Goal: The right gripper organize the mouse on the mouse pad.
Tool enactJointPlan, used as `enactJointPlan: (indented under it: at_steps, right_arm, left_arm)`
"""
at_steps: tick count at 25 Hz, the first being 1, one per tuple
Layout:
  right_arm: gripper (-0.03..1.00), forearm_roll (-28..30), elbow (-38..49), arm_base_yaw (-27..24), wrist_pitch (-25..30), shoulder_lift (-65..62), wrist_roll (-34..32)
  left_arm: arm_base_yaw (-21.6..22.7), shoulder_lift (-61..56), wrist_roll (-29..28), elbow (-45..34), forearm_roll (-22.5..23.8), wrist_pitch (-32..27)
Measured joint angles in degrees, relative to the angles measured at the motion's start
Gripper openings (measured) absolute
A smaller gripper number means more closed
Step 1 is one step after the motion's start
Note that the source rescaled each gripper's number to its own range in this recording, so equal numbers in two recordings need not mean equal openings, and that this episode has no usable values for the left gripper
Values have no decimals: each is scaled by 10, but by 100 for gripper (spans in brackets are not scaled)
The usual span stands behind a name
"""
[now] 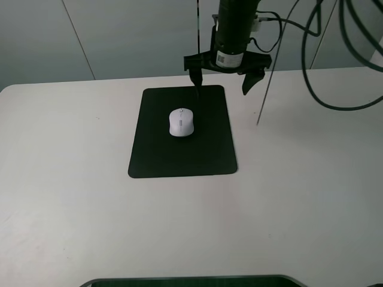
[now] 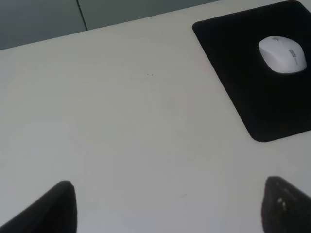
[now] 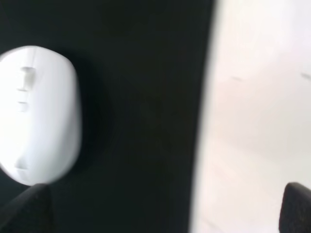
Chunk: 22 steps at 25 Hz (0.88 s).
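The table [image 1: 72, 197] fills most of the exterior high view. The mouse pad [image 1: 179, 156] is laid flat on it, just above the centre of the frame. The mouse [image 1: 181, 122] is seated fully inside the pad's outline, in the upper middle of the pad, with bare black surface shown on every side of it. The placement step is therefore judged to be essentially done. The step in hand is judged to be either release and clearance, or a final adjustment of the mouse.

If an adjustment is required, the next move calls for a descent toward the lower left of the frame, with one finger brought to each long side of the mouse. If none is required, only a clean lift away is called for, with the mouse left undisturbed.

The right gripper [image 1: 221, 92] is suspended at the top centre of the frame, over the pad's upper right corner. Its jaws are spread wide and nothing is held between them. No contact with the mouse is seen. One finger [image 1: 197, 84] is lined up over the pad's top edge, and it does not touch the pad.

The left gripper [image 2: 175, 206] is seen only in its own wrist view. It is also spread wide and empty over bare table.
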<state>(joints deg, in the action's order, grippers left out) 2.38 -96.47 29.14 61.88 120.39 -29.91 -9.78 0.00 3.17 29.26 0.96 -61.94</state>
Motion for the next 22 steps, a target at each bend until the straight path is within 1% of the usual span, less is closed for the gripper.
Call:
enactJointPlan:
  at_steps: [2, 5, 10, 12, 16, 19, 22]
  right_arm:
    - [99, -4, 64, -29, -22, -45, 7]
    - [99, -6, 164, -87, -50, -122, 24]
    - [100, -6, 324, -195, -88, -257, 53]
    - [100, -4, 375, -235, -98, -312, 74]
    - [100, 18, 442, -308, -104, -438, 119]
    - [100, 24, 479, -332, -106, -530, 126]
    - [100, 24, 502, -325, -107, -624, 143]
  left_arm:
    - [0, 0, 0, 0, 0, 0]
    - [0, 0, 0, 0, 0, 0]
    - [0, 0, 0, 0, 0, 0]
    - [0, 0, 0, 0, 0, 0]
    - [0, 0, 0, 0, 0, 0]
    - [0, 0, 0, 0, 0, 0]
    - [0, 0, 0, 0, 0, 0]
